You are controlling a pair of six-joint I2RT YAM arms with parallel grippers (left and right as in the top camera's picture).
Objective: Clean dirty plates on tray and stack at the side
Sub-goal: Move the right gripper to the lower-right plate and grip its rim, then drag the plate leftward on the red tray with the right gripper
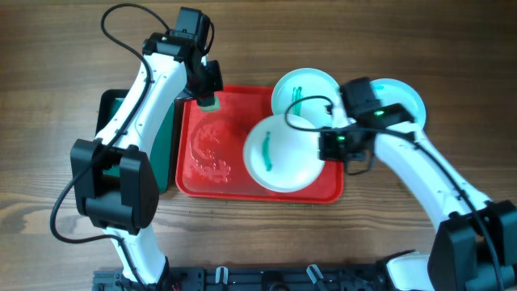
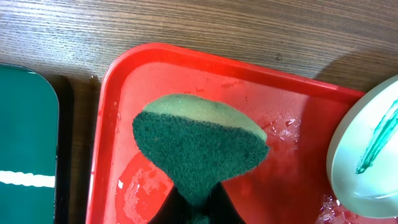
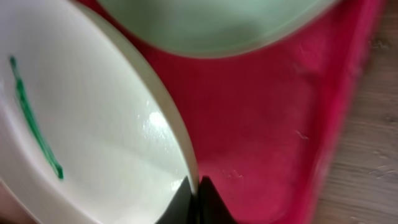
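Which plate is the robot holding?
The front plate over the red tray; the right gripper pinches its rim. The back plate and far-right plate lie ungripped.

tray (image 2: 124, 87): glossy red plastic | plates (image 3: 93, 124): smooth, glossy, maybe plastic | sponge (image 2: 199, 149): rough fibre | table (image 2: 186, 18): matt wood

From the right wrist, a blurred plate (image 3: 217, 25) is cut off at twelve o'clock. Overhead, the right arm (image 1: 420, 162) hides the aqua plate (image 1: 408, 93) at seven o'clock.
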